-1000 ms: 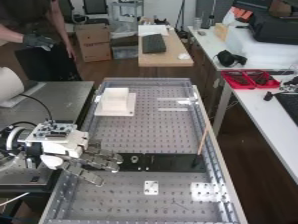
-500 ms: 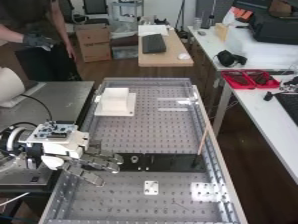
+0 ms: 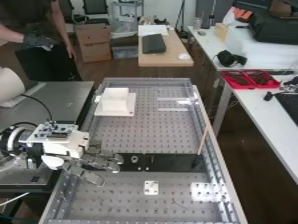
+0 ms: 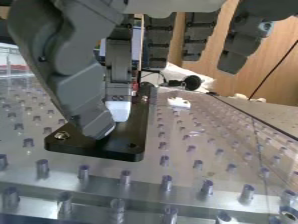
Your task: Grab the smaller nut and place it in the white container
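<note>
On bench [image 3: 136, 134]; boxy white container [image 3: 115, 99]

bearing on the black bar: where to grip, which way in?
I'd pinch the bearing at opposite sides of its outer rim, coming straight down. It's small and round and sits low on the flat black bar, which blocks any approach from below.

A bearing [image 3: 134, 159] stands on a flat black bar [image 3: 169, 162]. A small white plate [image 3: 151, 188] lies nearby on the bench [image 3: 143, 137]. Red trays [image 3: 249, 87] sit on a white side table [image 3: 259, 107]; cardboard boxes [image 3: 93, 42] stand behind.
</note>
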